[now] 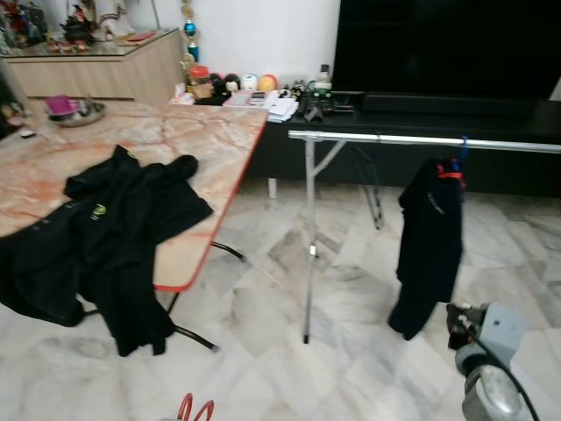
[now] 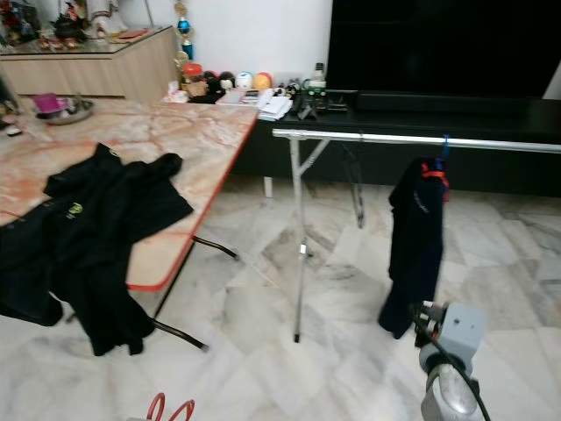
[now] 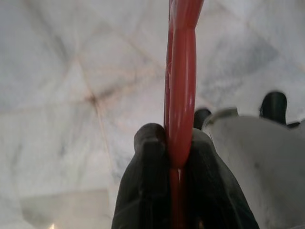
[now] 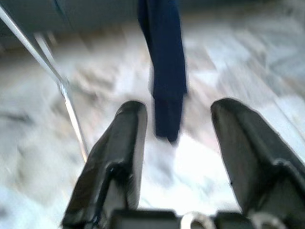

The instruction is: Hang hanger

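Facing a drying rack (image 1: 421, 140) that stands on the marble floor (image 1: 289, 289), we see a dark garment (image 1: 428, 246) on a blue hanger (image 1: 462, 146) hooked over the rail's right part. Our left claw (image 3: 178, 157) is closed on a red hanger (image 3: 181, 86), its black fingers (image 3: 147, 176) pressed against either side of the plastic; the hanger's red tips (image 1: 196, 408) show at the lower edge of the head views, low and well apart from the rail. Our right claw (image 4: 178, 138) is spread wide and empty, pointing toward the hanging garment. At left, a marble-topped table (image 1: 202, 140) carries black clothing (image 1: 96, 237) draped over its edge.
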